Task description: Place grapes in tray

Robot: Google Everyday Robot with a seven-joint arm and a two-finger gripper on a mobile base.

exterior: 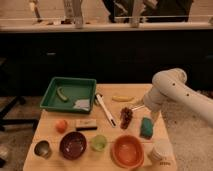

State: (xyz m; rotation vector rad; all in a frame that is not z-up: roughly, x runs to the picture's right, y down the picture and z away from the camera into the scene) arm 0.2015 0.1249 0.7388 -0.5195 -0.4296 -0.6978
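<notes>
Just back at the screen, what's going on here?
The robot's arm reaches in from the right, its claw open, right beside the grapes, which lie on the wooden table. Nothing is lifted yet. The green tray sits at the back left, apart from the grapes, so the pickup and the carry are not yet done.

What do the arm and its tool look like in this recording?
The arm is smooth and cream-white, made of thick rounded tube segments with a bulbous joint. No cables show. Its tool is slimmer and pale grey, and sits over the table, just right of the grapes in the picture.
</notes>
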